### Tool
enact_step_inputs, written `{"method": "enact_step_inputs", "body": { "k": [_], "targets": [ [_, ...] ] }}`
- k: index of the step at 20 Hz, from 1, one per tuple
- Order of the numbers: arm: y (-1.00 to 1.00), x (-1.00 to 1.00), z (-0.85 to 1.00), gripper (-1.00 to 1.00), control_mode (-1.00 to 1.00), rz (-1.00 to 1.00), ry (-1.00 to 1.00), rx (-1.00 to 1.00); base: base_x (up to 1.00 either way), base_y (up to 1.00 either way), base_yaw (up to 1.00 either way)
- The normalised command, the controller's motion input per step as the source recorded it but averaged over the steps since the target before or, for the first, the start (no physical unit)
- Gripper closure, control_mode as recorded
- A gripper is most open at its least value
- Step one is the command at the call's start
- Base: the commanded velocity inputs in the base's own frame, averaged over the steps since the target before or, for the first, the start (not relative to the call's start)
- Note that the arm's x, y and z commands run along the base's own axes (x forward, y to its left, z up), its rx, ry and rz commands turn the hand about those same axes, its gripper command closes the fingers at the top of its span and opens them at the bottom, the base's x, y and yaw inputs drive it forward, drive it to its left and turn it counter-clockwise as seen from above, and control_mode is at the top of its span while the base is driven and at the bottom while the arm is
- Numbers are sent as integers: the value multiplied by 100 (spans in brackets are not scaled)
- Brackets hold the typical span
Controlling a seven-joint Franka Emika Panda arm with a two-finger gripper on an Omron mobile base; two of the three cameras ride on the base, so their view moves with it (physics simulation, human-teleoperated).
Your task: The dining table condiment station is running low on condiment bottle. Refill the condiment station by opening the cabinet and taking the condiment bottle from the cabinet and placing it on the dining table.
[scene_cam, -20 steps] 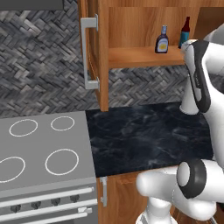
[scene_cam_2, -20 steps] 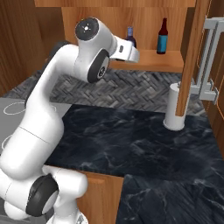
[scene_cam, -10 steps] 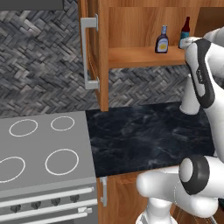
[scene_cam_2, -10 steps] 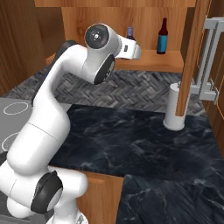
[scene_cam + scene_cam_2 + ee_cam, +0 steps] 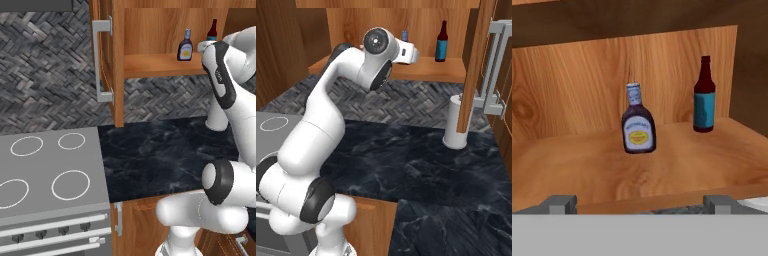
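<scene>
The cabinet (image 5: 572,115) stands with both doors swung open. On its wooden shelf (image 5: 677,165) the condiment bottle (image 5: 638,131) stands upright, dark with a white and yellow label and a pale cap. My gripper (image 5: 640,204) is open just in front of the shelf edge, level with the bottle and apart from it, nothing between the fingertips (image 5: 561,202). From the left base view the condiment bottle (image 5: 185,46) sits left of my forearm. In the right base view my hand (image 5: 407,52) covers all but its cap (image 5: 404,35). The dining table is out of view.
A tall brown bottle with a blue label (image 5: 704,97) stands right of the condiment bottle. The open left door (image 5: 106,60) and right door (image 5: 482,65) flank the arm. Below lie a black marble counter (image 5: 160,155), a white cylinder (image 5: 455,123) and the grey stove top (image 5: 45,170).
The arm has swung forward and carried the hand a little higher and closer to the shelf. The jaws have stayed open and the bottles have not moved.
</scene>
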Motion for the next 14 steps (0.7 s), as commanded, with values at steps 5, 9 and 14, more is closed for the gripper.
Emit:
{"method": "enact_step_inputs", "body": {
  "k": [5,9,14],
  "targets": [
    [0,33,27,-100,-100,2,2,-2,0,0,0],
    [1,38,4,-100,-100,3,4,-3,0,0,0],
    [0,43,-6,-100,-100,4,5,0,0,0,0]
  ]
}}
